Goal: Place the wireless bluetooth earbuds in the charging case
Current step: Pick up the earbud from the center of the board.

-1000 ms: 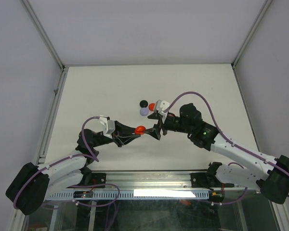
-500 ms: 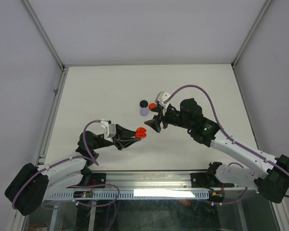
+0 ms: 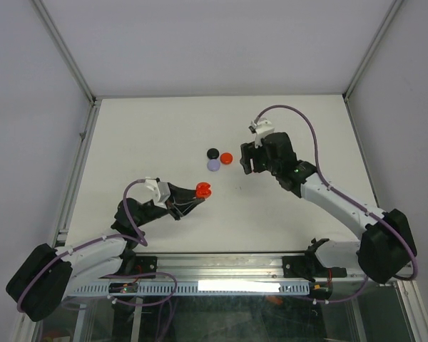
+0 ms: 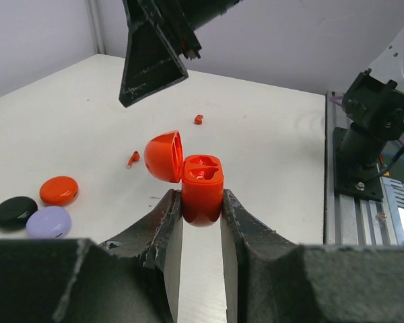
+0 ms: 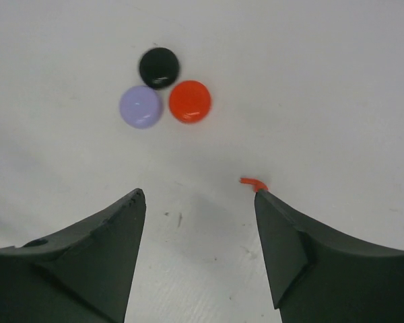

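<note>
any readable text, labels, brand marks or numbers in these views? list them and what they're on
None readable in any view.
Open red case in the left hand: plain, no markings visible.
Black disc, lavender disc, red disc: blank tops.
Right hand: no label on its fingers.
Strip on the rail at the table's near edge: glare, nothing legible.

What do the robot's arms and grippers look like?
Both arms have white shells with black joints and black bases. A purple cable loops along each, from base to wrist. A small white block sits by each wrist. The left gripper and the right gripper are black, each with two wedge-shaped fingers that taper to a point. A tiny green light glows on the right arm.
</note>
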